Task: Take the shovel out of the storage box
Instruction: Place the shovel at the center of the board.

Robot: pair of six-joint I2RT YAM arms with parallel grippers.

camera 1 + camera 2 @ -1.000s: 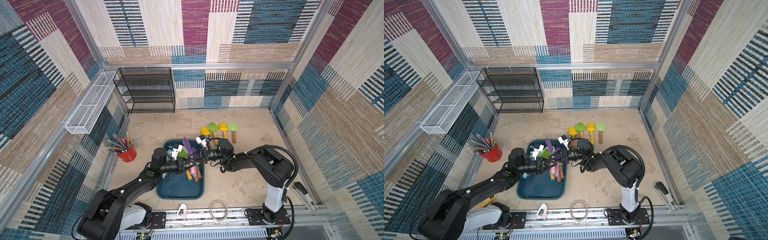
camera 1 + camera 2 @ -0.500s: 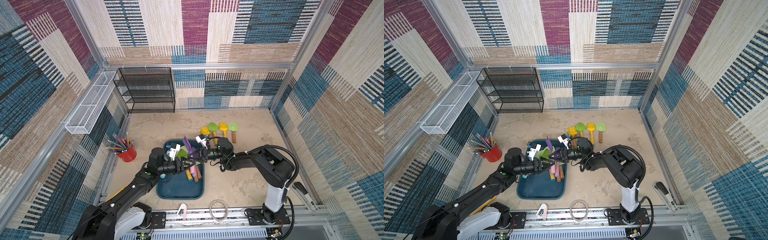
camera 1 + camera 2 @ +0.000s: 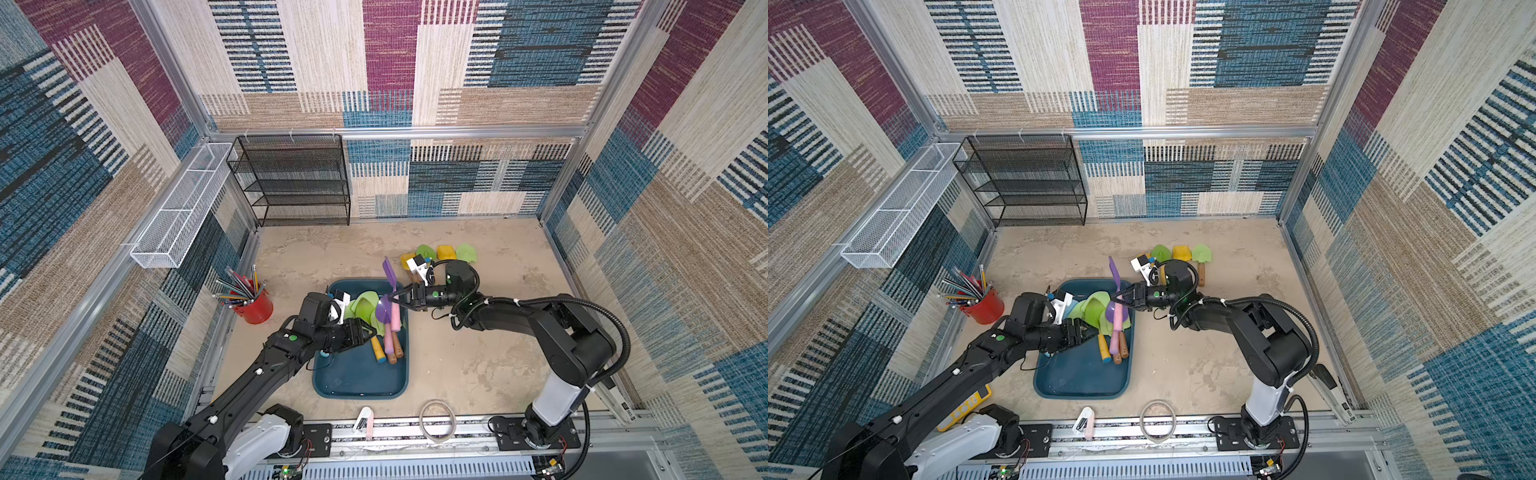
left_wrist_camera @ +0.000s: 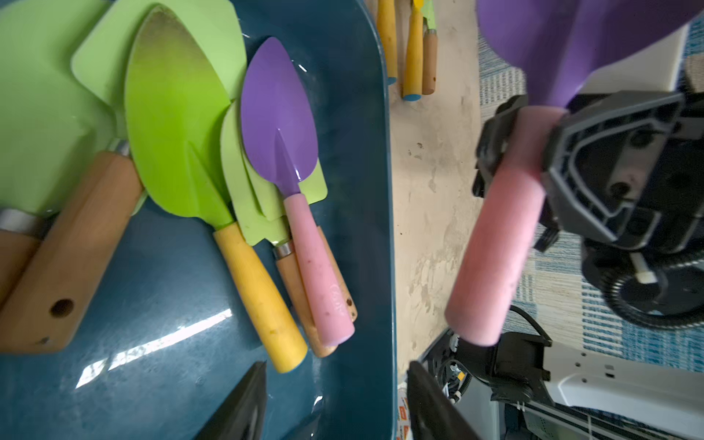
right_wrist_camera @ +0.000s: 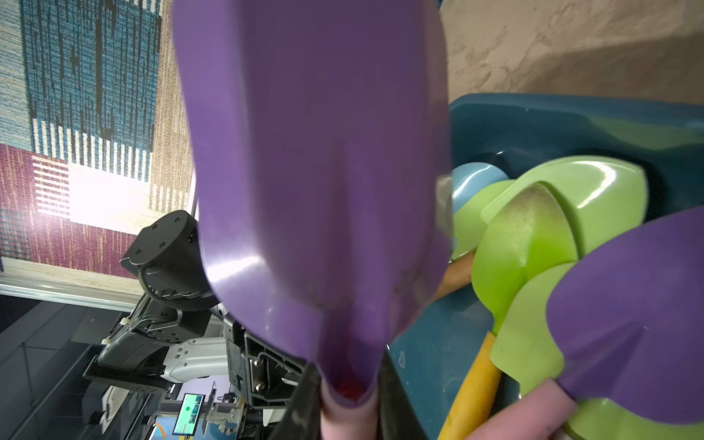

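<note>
Left gripper (image 3: pixel 369 332) has let go since a second ago and eased back a little toward 7 o'clock. Its jaws stand apart with nothing between them, low over the glossy dark teal rectangular plastic storage box (image 3: pixel 361 382).

Right gripper (image 3: pixel 395 297) has moved a little toward 1 o'clock, clenched on the purple-bladed, pink-handled shovel (image 3: pixel 389 271), gripping the handle just under the blade. Shovel is up off the pile, blade toward 12 o'clock, at the box's 3 o'clock rim. Left wrist view shows its handle (image 4: pixel 495 236) past the rim over the sandy floor (image 4: pixel 430 190); top views overlap it with the rim, so can't tell if it's fully outside.

Pile in the box is unchanged: lime-green shovels (image 4: pixel 171 114) plus a second purple shovel (image 4: pixel 280 122).

Hard to read:
- Held blade (image 5: pixel 316 171) fills the right wrist view and hides most of the right fingers.
- A pale blue blade (image 5: pixel 472 179) peeks from behind it.
- Left fingertips (image 4: pixel 247 404) are cut off at the frame edge.
- Yellow and green shovels on the floor (image 3: pixel 444 252), 1 o'clock of the box, are half hidden behind the right wrist.
</note>
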